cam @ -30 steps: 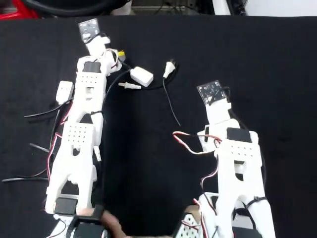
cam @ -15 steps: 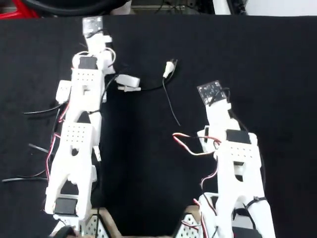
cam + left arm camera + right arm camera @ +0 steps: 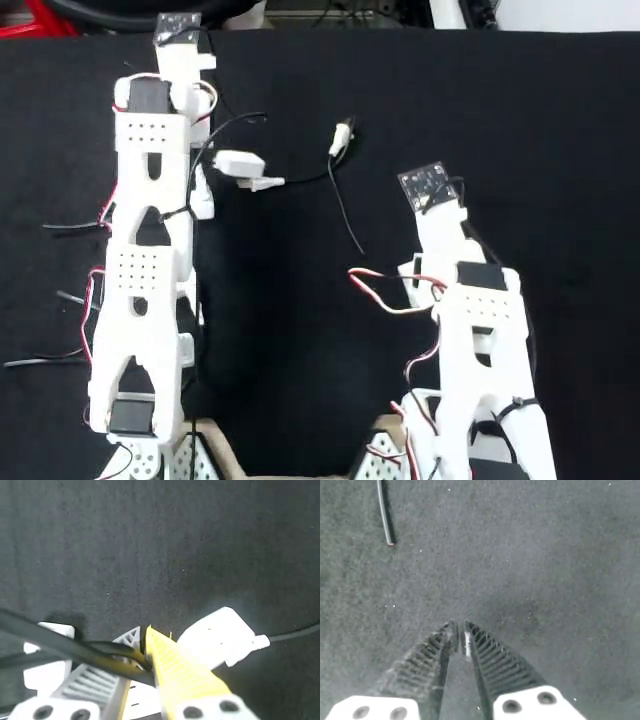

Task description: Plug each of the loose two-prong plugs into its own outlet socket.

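While the left gripper (image 3: 145, 632) pinches only the black cord (image 3: 60, 642), the white plug (image 3: 220, 635) lies beside it — better, I'd say, to grip its body. Right gripper (image 3: 459, 630), near right: closed, empty.

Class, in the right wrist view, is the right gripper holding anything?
No, the right gripper has its fingertips together over the black cloth, with nothing between them.

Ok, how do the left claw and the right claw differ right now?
The left claw has one yellow finger and one grey one; the right claw has two dark ones. A black cable runs in between the left claw's fingers; the right claw holds nothing. A white plug lies just past the left claw; the right claw is over bare black cloth. Both are shut.
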Motion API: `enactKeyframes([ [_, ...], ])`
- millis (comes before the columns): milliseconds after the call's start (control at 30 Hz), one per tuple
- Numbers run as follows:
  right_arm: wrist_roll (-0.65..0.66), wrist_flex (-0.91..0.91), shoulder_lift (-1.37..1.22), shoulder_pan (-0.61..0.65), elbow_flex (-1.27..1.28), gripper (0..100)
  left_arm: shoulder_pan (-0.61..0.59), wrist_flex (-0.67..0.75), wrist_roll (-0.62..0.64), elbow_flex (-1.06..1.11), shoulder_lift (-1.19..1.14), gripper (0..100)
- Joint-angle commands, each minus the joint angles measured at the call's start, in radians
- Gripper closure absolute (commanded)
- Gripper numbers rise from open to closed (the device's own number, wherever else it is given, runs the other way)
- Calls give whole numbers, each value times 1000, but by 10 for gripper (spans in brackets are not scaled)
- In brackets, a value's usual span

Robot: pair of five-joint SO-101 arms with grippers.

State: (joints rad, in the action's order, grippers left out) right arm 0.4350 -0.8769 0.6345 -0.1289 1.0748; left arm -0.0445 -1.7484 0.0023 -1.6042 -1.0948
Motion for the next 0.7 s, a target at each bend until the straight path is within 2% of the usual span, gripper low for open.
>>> enactKeyframes([
  [0,0,14,-2,8,-5,986,-10,-15,-18,-53,89,972],
  [233,0,15,-2,8,-4,986,-24,-17,-18,-45,133,973],
  [367,0,17,-2,8,-4,986,-13,-17,-18,61,236,973],
  [500,0,17,-2,8,-4,986,-2,-17,-18,291,414,973],
  [667,0,17,-2,8,-4,986,30,-14,-23,684,684,972],
])
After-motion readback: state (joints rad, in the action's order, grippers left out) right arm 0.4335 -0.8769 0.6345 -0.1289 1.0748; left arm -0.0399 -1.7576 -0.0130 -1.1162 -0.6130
